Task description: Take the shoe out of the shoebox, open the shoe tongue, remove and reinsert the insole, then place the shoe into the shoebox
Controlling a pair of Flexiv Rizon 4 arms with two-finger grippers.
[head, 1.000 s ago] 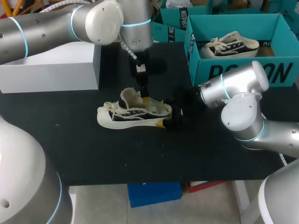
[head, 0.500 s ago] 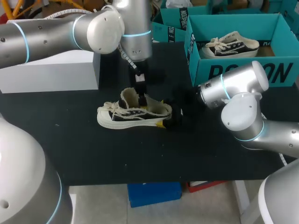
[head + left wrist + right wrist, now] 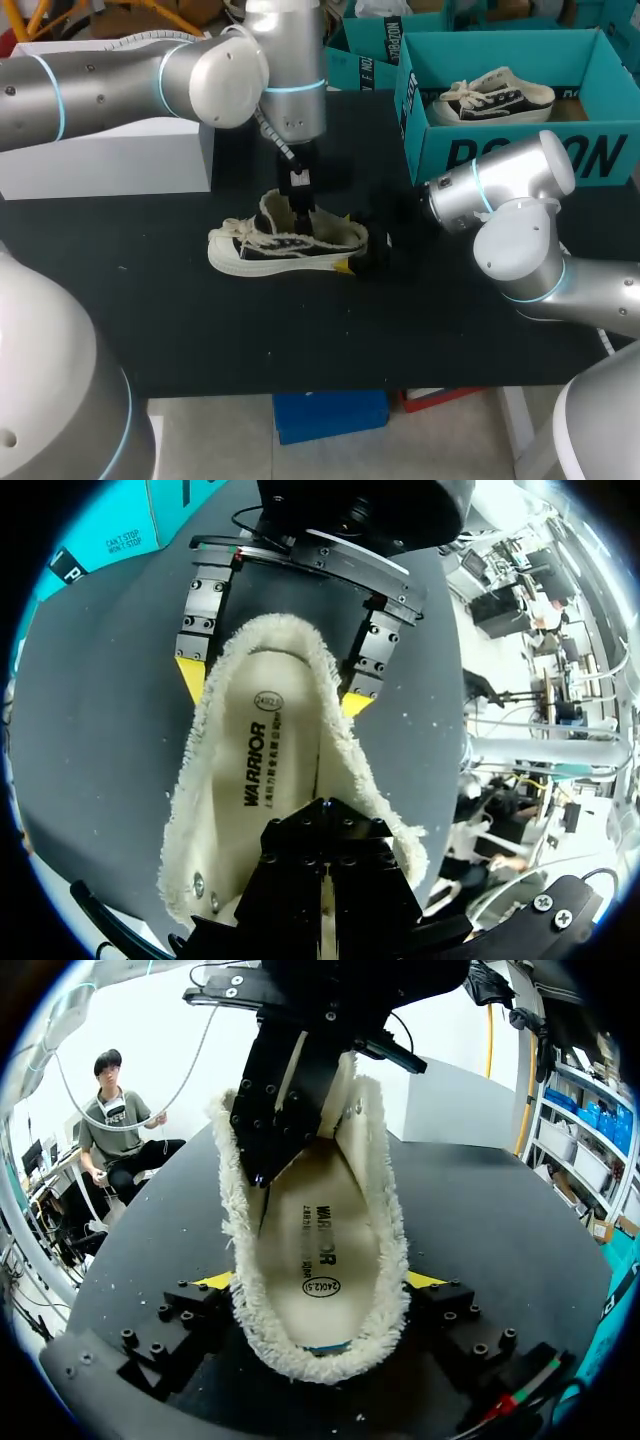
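**Shoe.** The shoe (image 3: pixel 288 246) lies on its sole on the black surface (image 3: pixel 300 330), outside the shoebox (image 3: pixel 520 152) and well apart from it. Its toe points towards the left arm's side and its heel towards the right arm's. The opening faces up and the insole (image 3: pixel 262 755) lies flat inside, its heel end visible.

**Left arm.** The left arm (image 3: pixel 120 75) reaches past the middle and comes down from above into the shoe's opening. The left jaws are pressed together, with only a thin slit between them in the left wrist view. Their tips are down on the insole around mid-length. Whether anything is caught between them cannot be told.

**Right arm.** The right arm (image 3: pixel 510 225) lies low at the shoe's heel end. The right jaws are spread to the width of the heel and pinch it, one yellow tip against each side, low down by the sole.

**Other items.** The shoebox stands at the far right of the surface, with a second shoe (image 3: pixel 495 95) inside. A white box (image 3: pixel 110 150) stands at the far left.
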